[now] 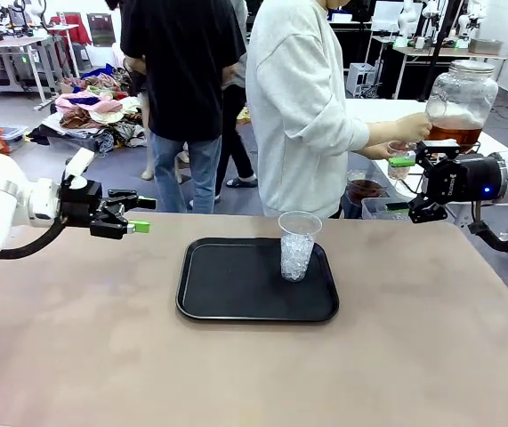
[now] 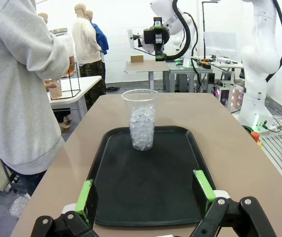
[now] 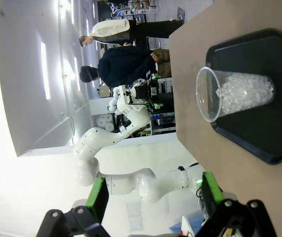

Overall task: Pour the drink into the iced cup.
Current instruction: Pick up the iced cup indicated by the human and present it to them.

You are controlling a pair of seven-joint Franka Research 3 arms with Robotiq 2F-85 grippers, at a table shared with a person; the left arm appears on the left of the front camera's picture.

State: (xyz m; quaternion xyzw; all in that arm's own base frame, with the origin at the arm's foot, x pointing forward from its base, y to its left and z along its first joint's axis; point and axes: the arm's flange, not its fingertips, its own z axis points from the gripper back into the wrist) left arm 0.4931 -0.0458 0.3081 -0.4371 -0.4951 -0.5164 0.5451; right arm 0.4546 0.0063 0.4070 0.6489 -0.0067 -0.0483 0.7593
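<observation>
The iced cup (image 1: 297,246), clear plastic and half full of ice, stands upright on the right part of a black tray (image 1: 227,285). Amber drink (image 1: 454,133) fills the bottom of a big glass jar on a side table at the far right. A person in a light grey top holds a small cup (image 1: 399,147) at the jar's tap. My left gripper (image 1: 138,218) hovers open to the left of the tray. My right gripper (image 1: 414,187) hangs open at the table's far right corner, below the jar. From the wrists, the cup (image 2: 141,118) (image 3: 234,94) is well ahead of both open grippers (image 2: 144,192) (image 3: 154,195).
A second person in dark clothes stands behind the table at the back left. The tray (image 2: 170,163) lies lengthwise ahead of my left fingers. Bare brown tabletop (image 1: 102,338) surrounds the tray. A low container (image 1: 365,189) of dark liquid sits beyond the far edge.
</observation>
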